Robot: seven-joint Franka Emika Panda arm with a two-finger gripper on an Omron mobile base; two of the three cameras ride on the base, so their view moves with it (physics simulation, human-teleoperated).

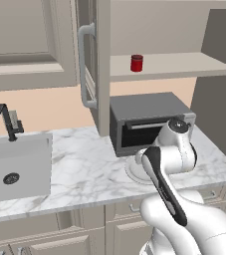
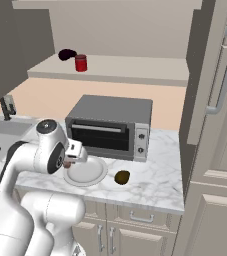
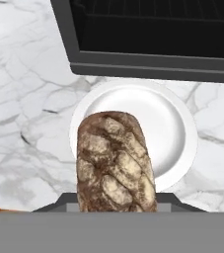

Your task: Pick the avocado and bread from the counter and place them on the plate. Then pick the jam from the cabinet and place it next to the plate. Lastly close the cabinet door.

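Crusty bread (image 3: 116, 163); veined marble counter (image 3: 24, 99)

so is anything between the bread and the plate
Nothing visible is. The bread, held in the gripper, hangs over the near rim of the bare plate. The toaster oven stands behind the plate, and the avocado lies on the counter beside it.

You had a grey toaster oven (image 1: 147, 122) standing at the back of the marble, its dark glass door facing forward. Off to its left sat a grey sink (image 1: 15, 167) with a black faucet (image 1: 5, 122) behind it. A dark rounded object (image 2: 66, 54) lay on the shelf above.
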